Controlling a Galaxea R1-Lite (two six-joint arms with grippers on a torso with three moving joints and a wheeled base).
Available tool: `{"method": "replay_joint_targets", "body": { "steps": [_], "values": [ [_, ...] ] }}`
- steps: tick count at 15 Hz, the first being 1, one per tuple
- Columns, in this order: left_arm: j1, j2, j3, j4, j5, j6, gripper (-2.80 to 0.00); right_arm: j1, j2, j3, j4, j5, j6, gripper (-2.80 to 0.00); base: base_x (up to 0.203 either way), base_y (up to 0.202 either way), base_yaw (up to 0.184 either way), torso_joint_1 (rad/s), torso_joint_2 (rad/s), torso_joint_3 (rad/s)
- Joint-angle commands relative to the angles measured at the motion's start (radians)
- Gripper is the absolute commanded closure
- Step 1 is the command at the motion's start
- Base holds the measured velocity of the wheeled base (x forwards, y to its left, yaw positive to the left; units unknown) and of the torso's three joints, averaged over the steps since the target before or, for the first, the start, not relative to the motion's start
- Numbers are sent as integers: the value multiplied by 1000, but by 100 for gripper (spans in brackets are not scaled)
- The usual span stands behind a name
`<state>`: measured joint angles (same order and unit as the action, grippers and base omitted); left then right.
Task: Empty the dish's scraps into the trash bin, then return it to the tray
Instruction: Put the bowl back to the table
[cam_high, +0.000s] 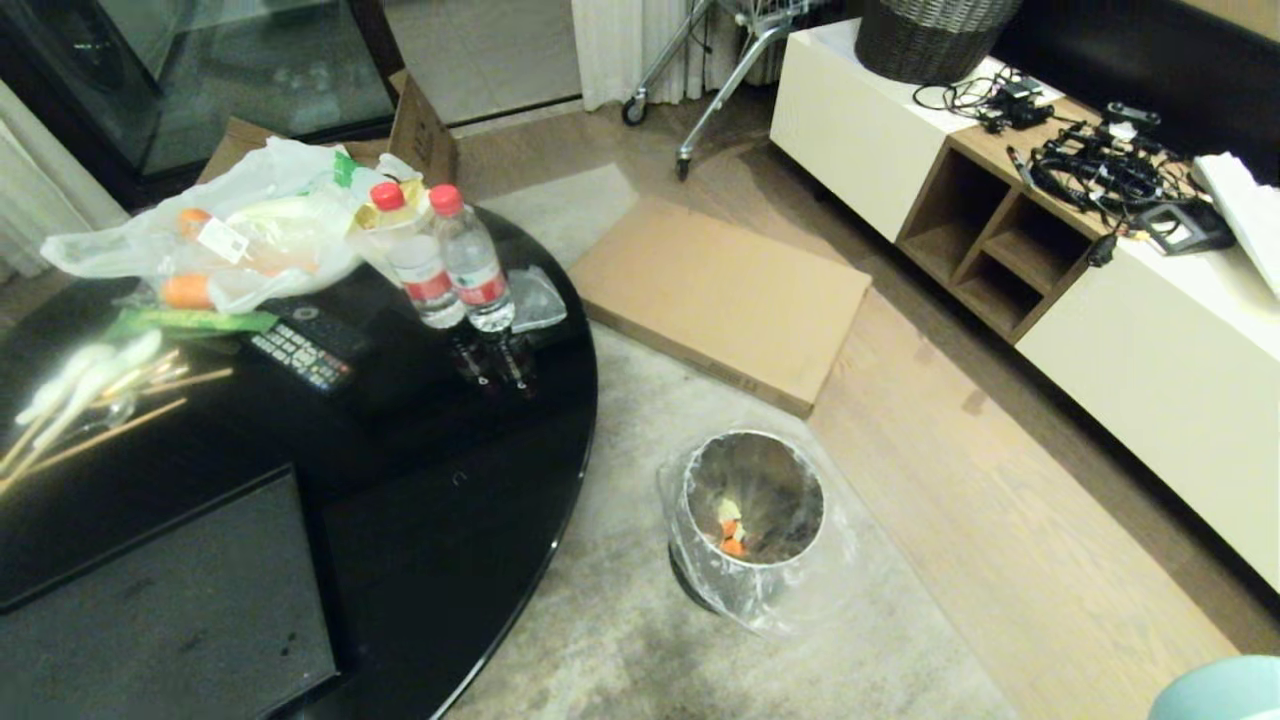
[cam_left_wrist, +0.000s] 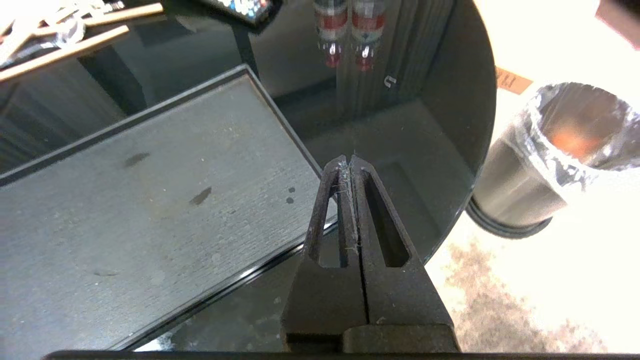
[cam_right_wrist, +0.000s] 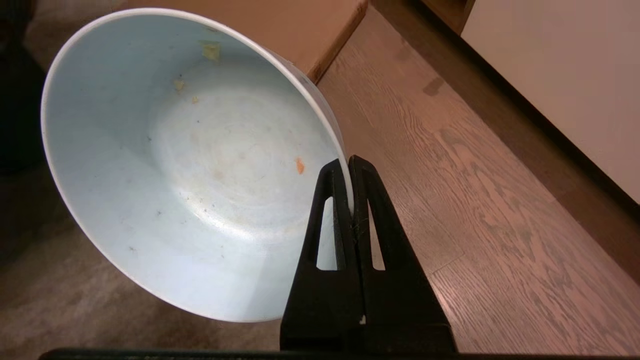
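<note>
The right gripper (cam_right_wrist: 349, 165) pinched the pale blue bowl's (cam_right_wrist: 190, 165) rim; scraps (cam_high: 732, 535) lay in the metal bin (cam_high: 750, 520) just right of the round table (cam_high: 470, 470). The left gripper (cam_left_wrist: 349, 165) was closed, empty.

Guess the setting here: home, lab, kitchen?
Probably a home living room: a glossy round black table with a remote control and water bottles, a low white cabinet against the wall, and a rug over wood flooring.

My right end effector (cam_right_wrist: 350, 167) pinches the rim of the dish (cam_right_wrist: 190, 165), one finger inside and one outside. The dish is tipped on its side. A few tiny scraps (cam_right_wrist: 299, 165) stick inside it. Beyond the dish lies a flat cardboard box (cam_right_wrist: 300, 30) on the wooden floor (cam_right_wrist: 475, 200).
</note>
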<state>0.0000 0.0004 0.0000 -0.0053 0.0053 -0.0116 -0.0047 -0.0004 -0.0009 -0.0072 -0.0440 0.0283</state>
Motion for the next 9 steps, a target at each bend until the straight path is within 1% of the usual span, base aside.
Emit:
{"method": "replay_joint_targets", "body": {
  "steps": [1, 9],
  "values": [
    [0, 0, 0, -1, 1, -1, 0, 0, 2, 1, -1, 0, -1, 0, 0, 0, 0, 11, 2, 203],
    [0, 0, 0, -2, 2, -1, 0, 0, 2, 0, 0, 0, 1, 0, 0, 0, 0, 2, 3, 204]
  ]
}}
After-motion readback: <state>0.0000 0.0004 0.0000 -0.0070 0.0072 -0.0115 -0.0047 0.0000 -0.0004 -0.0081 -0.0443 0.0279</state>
